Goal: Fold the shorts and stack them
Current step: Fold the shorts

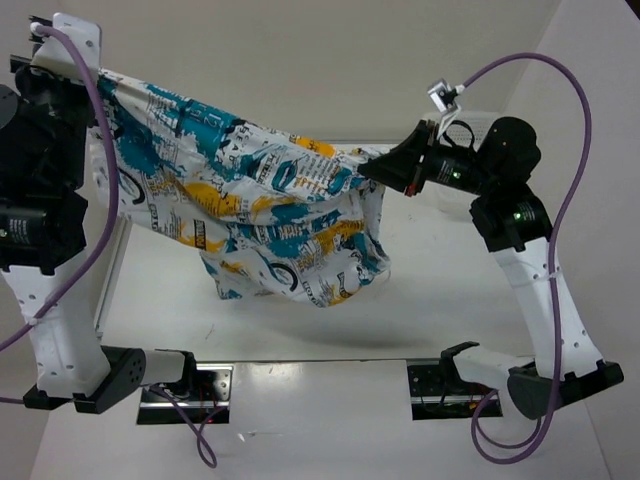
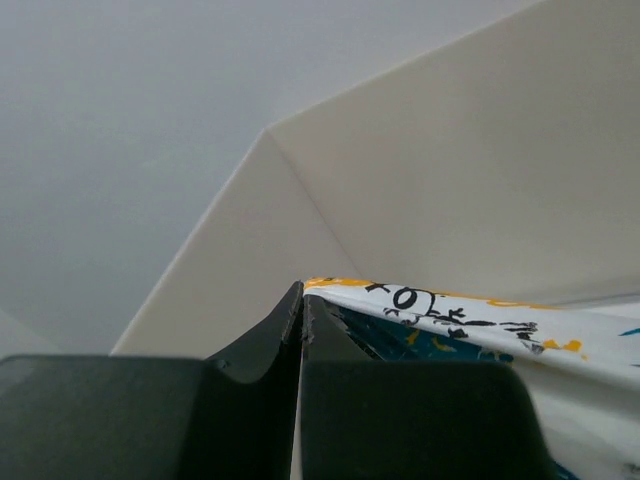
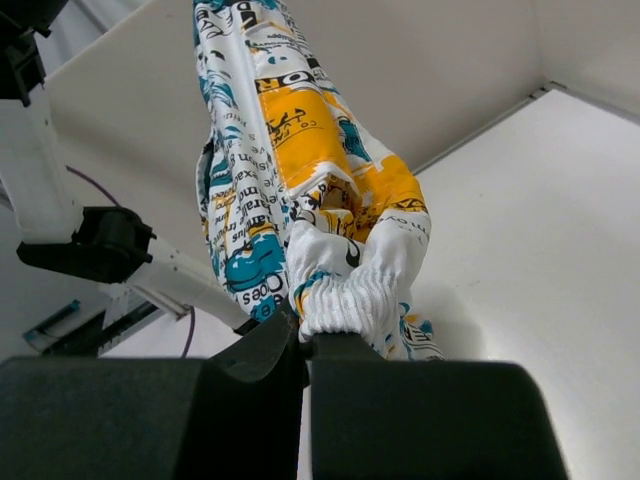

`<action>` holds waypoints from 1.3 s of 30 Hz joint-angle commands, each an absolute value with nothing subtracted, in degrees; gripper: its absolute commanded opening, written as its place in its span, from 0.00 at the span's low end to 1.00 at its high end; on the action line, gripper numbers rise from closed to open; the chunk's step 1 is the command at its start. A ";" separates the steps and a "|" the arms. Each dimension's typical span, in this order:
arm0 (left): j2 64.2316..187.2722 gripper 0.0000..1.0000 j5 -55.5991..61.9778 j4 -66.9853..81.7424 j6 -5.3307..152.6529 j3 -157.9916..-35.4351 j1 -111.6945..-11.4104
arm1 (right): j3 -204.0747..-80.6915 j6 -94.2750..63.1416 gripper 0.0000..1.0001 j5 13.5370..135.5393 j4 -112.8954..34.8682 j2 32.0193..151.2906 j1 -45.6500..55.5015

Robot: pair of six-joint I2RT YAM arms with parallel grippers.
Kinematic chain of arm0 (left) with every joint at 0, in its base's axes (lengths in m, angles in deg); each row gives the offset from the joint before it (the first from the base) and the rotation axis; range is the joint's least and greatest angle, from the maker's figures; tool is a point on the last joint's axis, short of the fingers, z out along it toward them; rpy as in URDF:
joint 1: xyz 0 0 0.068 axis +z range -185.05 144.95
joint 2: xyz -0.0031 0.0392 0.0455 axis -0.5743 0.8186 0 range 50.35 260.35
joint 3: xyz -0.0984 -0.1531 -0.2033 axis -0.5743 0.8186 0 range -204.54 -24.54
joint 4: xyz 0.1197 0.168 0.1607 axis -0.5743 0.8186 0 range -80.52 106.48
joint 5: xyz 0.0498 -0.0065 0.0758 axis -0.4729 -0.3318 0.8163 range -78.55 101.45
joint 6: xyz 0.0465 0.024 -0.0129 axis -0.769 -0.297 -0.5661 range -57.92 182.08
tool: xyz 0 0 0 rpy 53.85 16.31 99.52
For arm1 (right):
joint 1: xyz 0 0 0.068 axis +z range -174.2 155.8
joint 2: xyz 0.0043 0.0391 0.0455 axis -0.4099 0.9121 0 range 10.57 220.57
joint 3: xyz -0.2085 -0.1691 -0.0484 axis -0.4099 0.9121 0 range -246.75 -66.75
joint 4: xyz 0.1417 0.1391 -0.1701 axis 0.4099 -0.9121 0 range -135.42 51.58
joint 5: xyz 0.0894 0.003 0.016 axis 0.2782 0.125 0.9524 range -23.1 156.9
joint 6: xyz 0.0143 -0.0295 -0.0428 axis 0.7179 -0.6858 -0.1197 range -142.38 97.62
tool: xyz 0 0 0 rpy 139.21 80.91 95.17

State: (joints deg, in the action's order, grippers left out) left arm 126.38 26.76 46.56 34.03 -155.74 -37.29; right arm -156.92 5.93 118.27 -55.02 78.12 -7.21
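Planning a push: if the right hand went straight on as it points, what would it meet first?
The shorts that the right hand grips hang right before it; what lies behind them is hidden.

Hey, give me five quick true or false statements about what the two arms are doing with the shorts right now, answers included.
1. The shorts hang in the air, spread between the two grippers. True.
2. The left gripper is open and empty. False: it is shut on an edge of the shorts.
3. The right gripper pinches a gathered elastic edge of the shorts. True.
4. The shorts lie folded flat on the table. False: they are unfolded and held up above it.
5. The shorts are plain white. False: they carry a teal, yellow-orange and black print.
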 commanded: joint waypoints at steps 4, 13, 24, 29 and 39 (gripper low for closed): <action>134.80 0.00 27.36 47.10 38.61 -148.92 -36.20 | -139.91 14.17 0.00 118.49 -50.91 77.45 -8.56; 162.03 0.00 25.78 46.57 40.55 -166.02 -40.23 | -141.35 21.24 0.00 114.98 -37.45 98.01 -24.82; 178.50 0.00 18.40 53.43 39.32 -173.28 -46.56 | -142.51 6.46 0.00 106.63 -44.12 109.80 -25.34; 165.25 0.00 17.78 48.26 30.92 -147.39 -51.21 | -143.04 3.11 0.00 101.54 -49.31 110.33 -25.34; 146.59 0.00 23.57 44.81 32.88 -103.04 -55.80 | -136.72 -0.58 0.00 95.99 -58.98 108.92 -28.94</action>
